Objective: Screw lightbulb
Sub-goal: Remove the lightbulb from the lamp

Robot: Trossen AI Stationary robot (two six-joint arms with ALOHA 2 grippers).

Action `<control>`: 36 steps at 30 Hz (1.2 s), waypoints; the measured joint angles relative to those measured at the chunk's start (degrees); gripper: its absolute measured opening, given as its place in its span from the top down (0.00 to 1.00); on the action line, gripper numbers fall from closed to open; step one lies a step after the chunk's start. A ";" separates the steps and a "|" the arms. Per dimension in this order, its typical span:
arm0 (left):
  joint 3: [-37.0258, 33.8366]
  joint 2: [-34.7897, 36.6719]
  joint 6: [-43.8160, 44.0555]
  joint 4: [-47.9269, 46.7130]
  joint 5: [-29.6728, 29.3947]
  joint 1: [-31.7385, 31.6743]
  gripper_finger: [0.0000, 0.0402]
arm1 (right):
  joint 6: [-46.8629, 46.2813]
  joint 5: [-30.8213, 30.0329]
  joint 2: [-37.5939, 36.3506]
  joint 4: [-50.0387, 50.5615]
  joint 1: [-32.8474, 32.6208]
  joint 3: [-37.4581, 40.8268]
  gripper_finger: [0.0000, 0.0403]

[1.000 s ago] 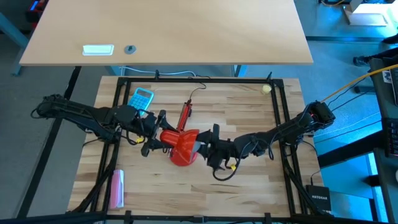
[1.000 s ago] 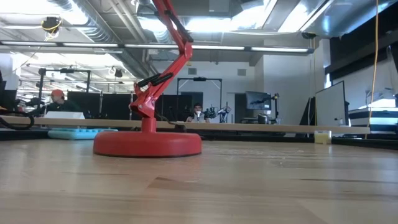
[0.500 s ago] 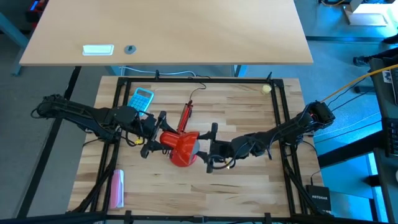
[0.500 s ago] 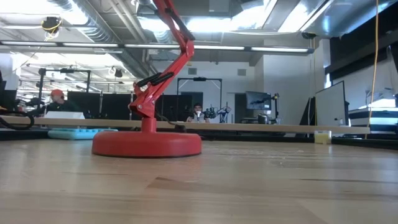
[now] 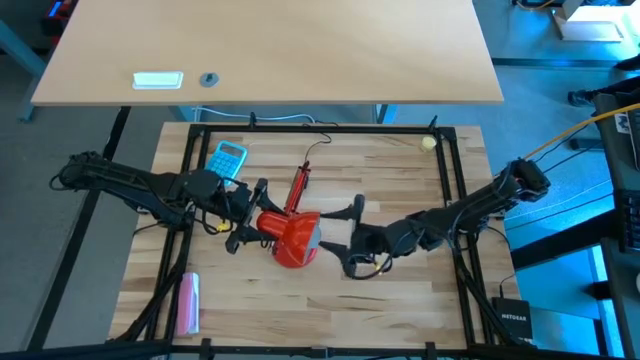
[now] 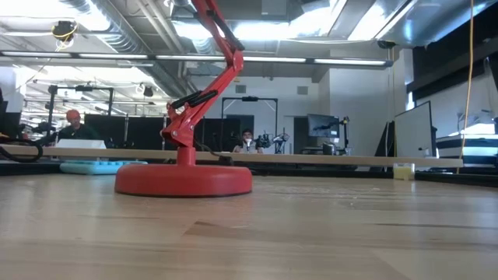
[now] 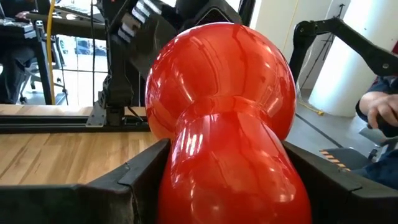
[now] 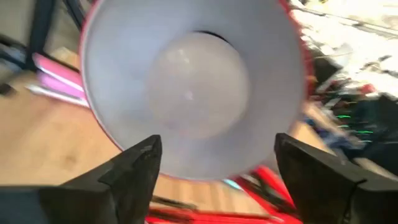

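A red desk lamp stands on its round base [image 6: 184, 180]. Its arm [image 5: 297, 185] rises to the red shade [image 5: 293, 238]. The shade's white inside faces my right gripper, and the white lightbulb [image 8: 193, 84] sits deep in it. My left gripper [image 5: 260, 226] is shut on the shade from the shade's left. My right gripper [image 5: 350, 240] is open just right of the shade's mouth. In the right wrist view its fingers [image 8: 134, 171] stand short of the rim and touch nothing. My left gripper pinches the shade's narrow neck [image 7: 230, 155], behind the wide bell, between its two fingers [image 7: 140, 177]. The fingers come about level from the table's left. The shade stays above the table on the lamp's arm, its mouth turned toward the table's right.
A teal calculator [image 5: 228, 157] lies far left, a pink flat thing [image 5: 187, 303] near left, and a small yellowish ball [image 5: 429, 143] at the far right corner. A black frame [image 5: 320, 129] rims the table. People sit in the room behind [image 6: 247, 141].
My right gripper has drawn back from the shade's mouth toward the table's right edge, leaving the bulb in the shade. The lamp and my left gripper have kept still.
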State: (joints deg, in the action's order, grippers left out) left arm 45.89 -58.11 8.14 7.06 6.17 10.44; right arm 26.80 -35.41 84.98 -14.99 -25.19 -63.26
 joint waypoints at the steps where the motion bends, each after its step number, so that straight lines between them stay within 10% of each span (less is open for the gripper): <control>1: 0.00 0.00 0.13 0.01 0.14 -0.02 0.37 | 1.55 -2.11 -0.68 1.01 -0.54 0.00 0.22; 12: 0.00 0.02 1.03 0.01 0.22 -0.11 0.37 | 16.81 7.80 -1.96 1.18 -2.22 -0.02 0.18; 36: -0.03 -0.02 2.46 0.95 -0.09 -0.09 0.37 | 65.53 1.03 6.29 -16.44 -3.05 -0.50 0.18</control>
State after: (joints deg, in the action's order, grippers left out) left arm 45.86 -58.13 10.61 8.01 6.09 10.35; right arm 92.33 -34.39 91.27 -31.42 -28.25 -63.76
